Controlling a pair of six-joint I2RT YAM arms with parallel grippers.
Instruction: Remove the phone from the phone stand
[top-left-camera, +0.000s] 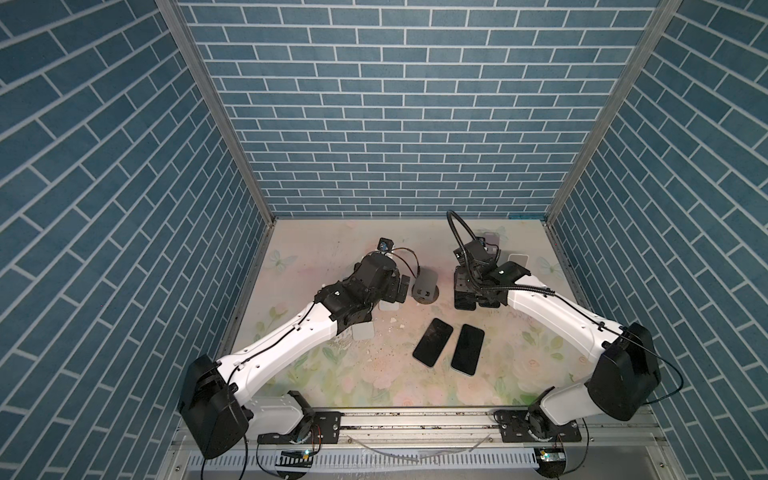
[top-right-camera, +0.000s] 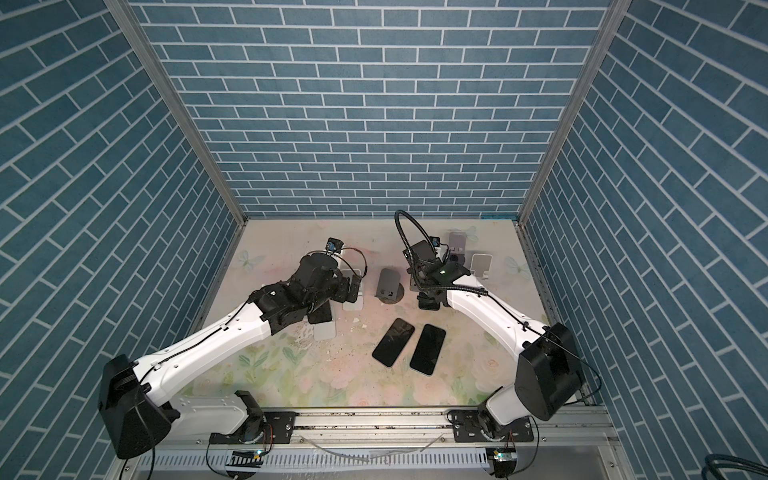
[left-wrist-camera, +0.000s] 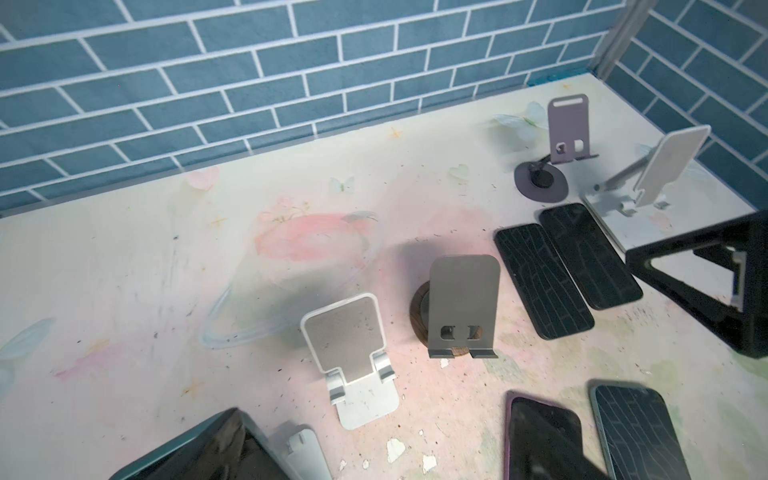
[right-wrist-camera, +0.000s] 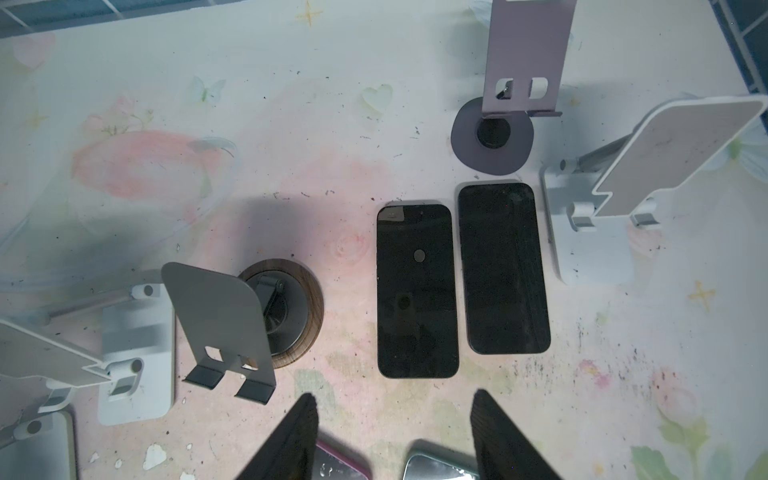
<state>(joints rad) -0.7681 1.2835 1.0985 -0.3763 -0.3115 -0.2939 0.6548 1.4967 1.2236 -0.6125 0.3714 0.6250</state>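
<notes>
A dark phone (left-wrist-camera: 199, 453) with a teal rim leans on a white phone stand (left-wrist-camera: 303, 451), cut off by the left wrist view's edge. In a top view the same phone (top-right-camera: 321, 316) and stand (top-right-camera: 325, 331) sit mostly hidden under my left forearm. My left gripper (top-right-camera: 353, 286) hangs open beyond them, pointing at a grey stand (top-right-camera: 388, 286), with nothing in it. My right gripper (right-wrist-camera: 394, 392) hovers open above the table with only bare tabletop between its fingers (right-wrist-camera: 291, 436). It is just in front of two black phones (right-wrist-camera: 415, 291) lying flat.
Several empty stands are about: a white one (left-wrist-camera: 353, 345), a grey one on a wooden disc (left-wrist-camera: 461, 307), a purple one (left-wrist-camera: 569, 129) and a white one (left-wrist-camera: 665, 170) at the back right. A purple-rimmed phone (top-left-camera: 432, 341) and a teal-rimmed phone (top-left-camera: 467, 349) lie flat front centre.
</notes>
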